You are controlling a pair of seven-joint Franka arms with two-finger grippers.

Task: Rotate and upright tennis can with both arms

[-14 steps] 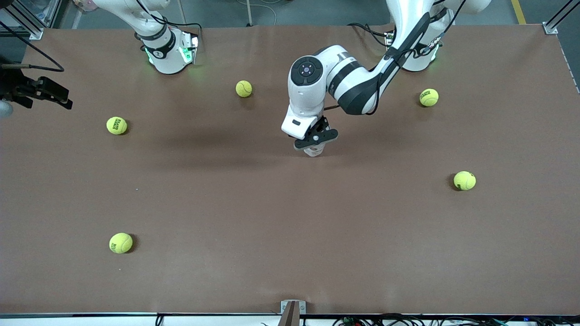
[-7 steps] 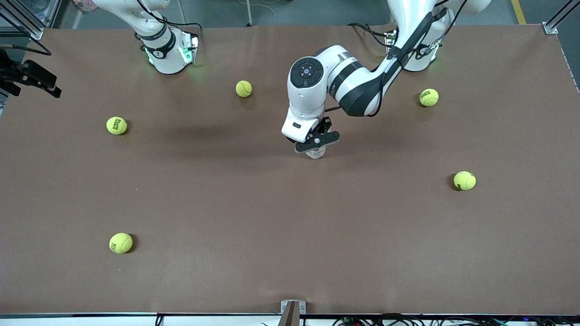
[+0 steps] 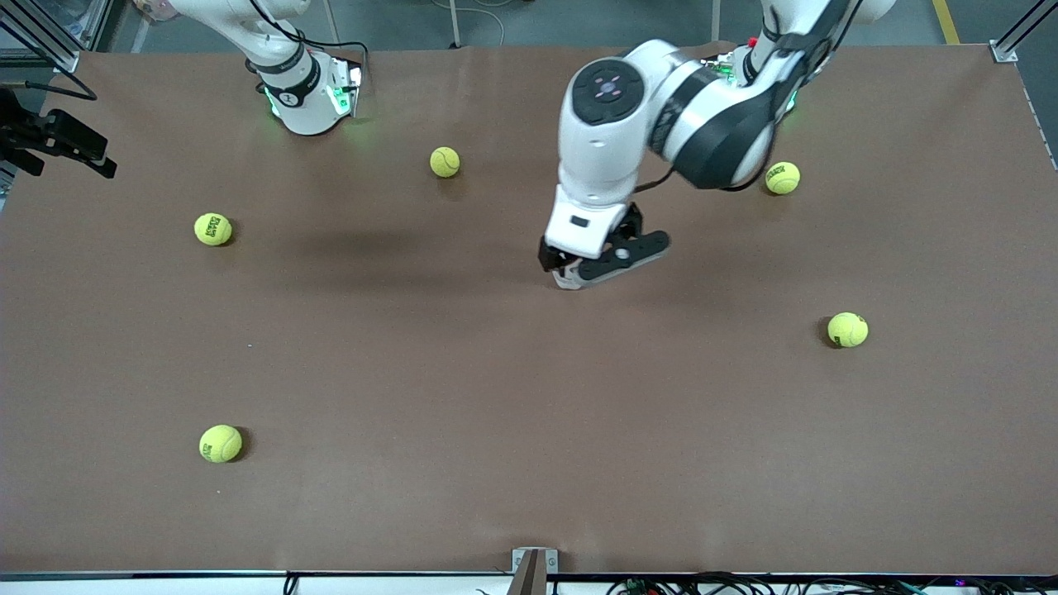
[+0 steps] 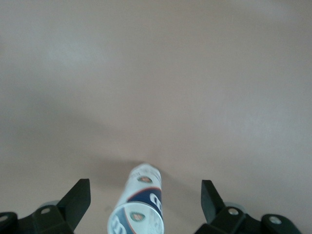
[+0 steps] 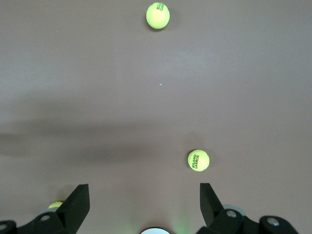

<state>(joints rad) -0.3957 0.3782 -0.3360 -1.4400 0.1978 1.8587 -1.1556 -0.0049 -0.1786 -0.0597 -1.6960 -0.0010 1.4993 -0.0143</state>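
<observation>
Your left gripper (image 4: 145, 204) has lifted off the can (image 4: 139, 207) with fingers apart, leaving it upright mid-desk, nearer the robots' edge, so the job looks done, while your right gripper (image 5: 145, 207) waits open over its end.

My front camera looks down across the table (image 3: 413, 372) at both bases; each wrist camera looks straight down between its fingers, sharing tabletop.

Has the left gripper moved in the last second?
Yes. The left gripper, open above the upright tennis can, has risen and shifted toward the left arm's end, judged against the unmoved tennis ball.
</observation>
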